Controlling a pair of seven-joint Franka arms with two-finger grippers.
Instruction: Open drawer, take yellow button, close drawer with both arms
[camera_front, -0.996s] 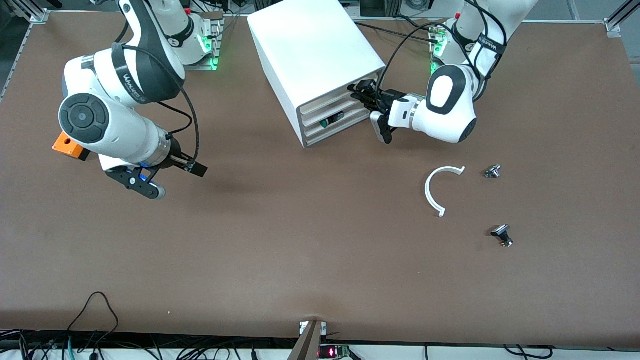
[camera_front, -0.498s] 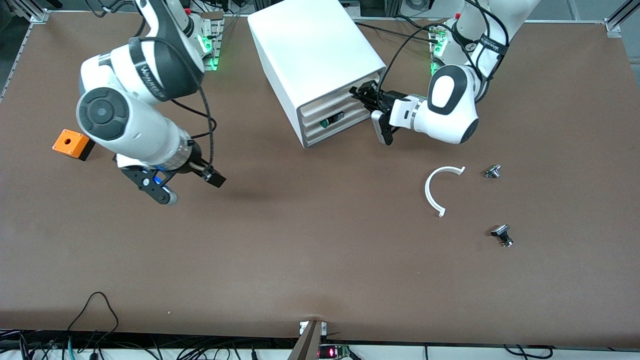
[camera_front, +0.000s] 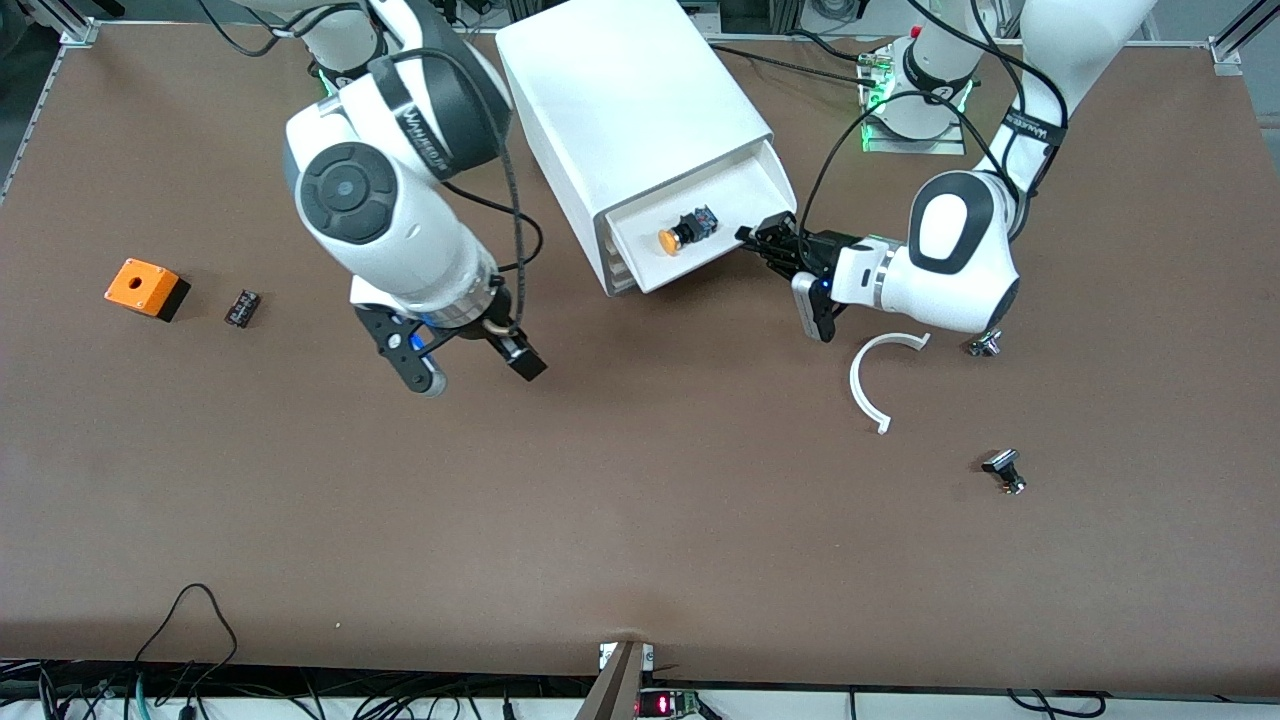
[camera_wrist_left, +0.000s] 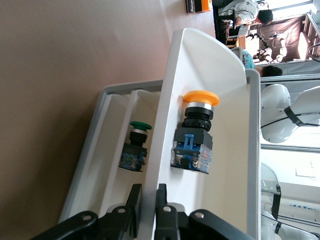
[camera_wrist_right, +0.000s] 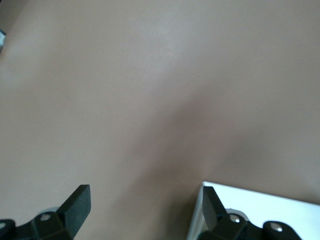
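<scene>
An orange square box (camera_front: 139, 284) with a hole in its top sits on the brown table (camera_front: 640, 520) toward the right arm's end, a small black piece (camera_front: 242, 307) just beside it. Toward the left arm's end lie a white curved strip (camera_front: 868, 380) and two small silver-and-black pieces (camera_front: 985, 344) (camera_front: 1005, 470), apart from each other. A green-capped button (camera_wrist_left: 135, 148) lies in a lower drawer (camera_wrist_left: 112, 165).

above bare table: open | drawer (camera_front: 745, 190) front: left end effector (camera_front: 762, 238) clamped | bare table (camera_front: 600, 480) nearer camera

brown table (camera_front: 640, 520) carries white drawer cabinet (camera_front: 620, 100), orange box (camera_front: 140, 286), white ring piece (camera_front: 862, 385).
</scene>
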